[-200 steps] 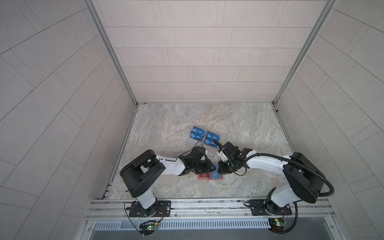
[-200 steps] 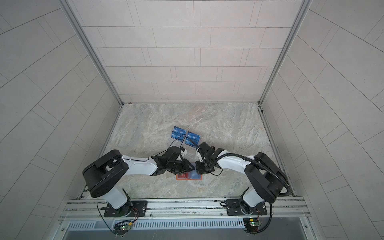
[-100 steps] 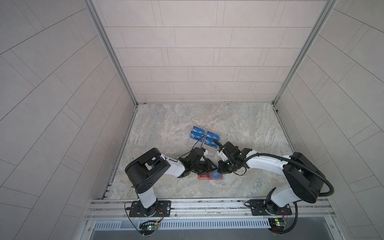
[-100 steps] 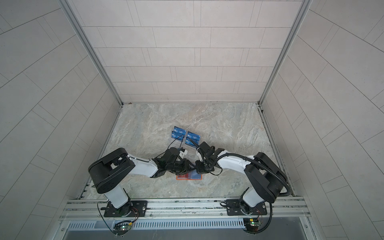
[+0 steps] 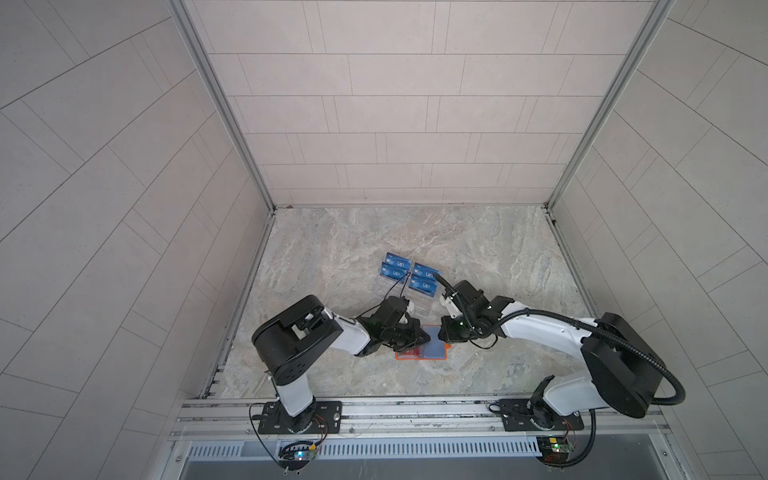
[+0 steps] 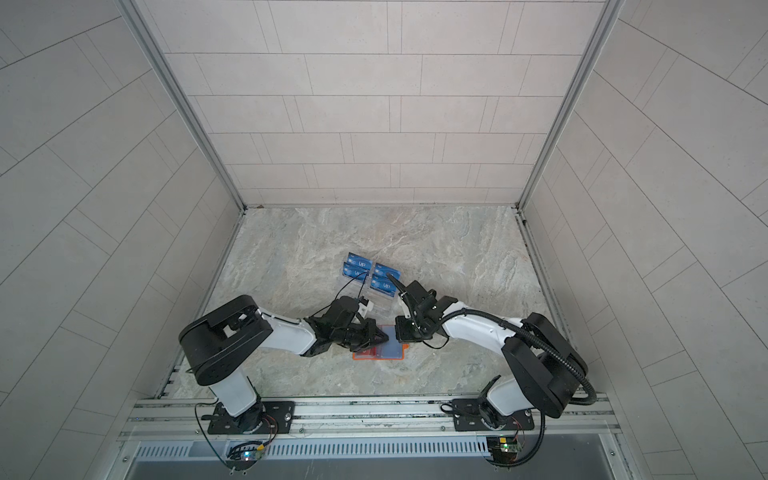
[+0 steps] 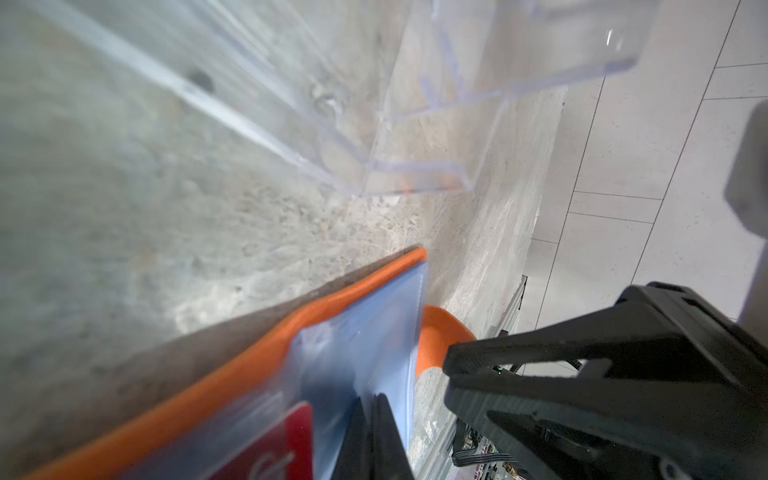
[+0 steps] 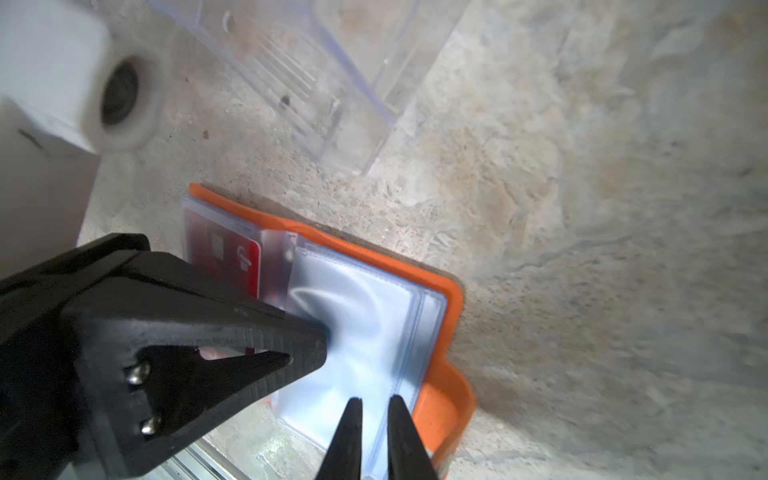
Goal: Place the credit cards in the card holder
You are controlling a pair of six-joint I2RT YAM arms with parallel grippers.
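Pale tiled walls and aluminium corner posts box in a grey-beige, marble-patterned counter, with both arms bolted to a metal front rail. On the left, the white-and-black arm stretches low toward the middle. Its left hand is pinched shut, tips against a clear sleeve of the card holder. Whether the sleeve is caught between them cannot be told. The orange card holder lies open and flat on the counter near the front, between the two hands. A red credit card sits in its left half, as both top views show. Just behind it stand clear acrylic racks, with blue credit cards on their far tiers. On the right, the right hand shows a slim gap between its jaws, tips over the sleeves' outer edge beside the orange snap tab.
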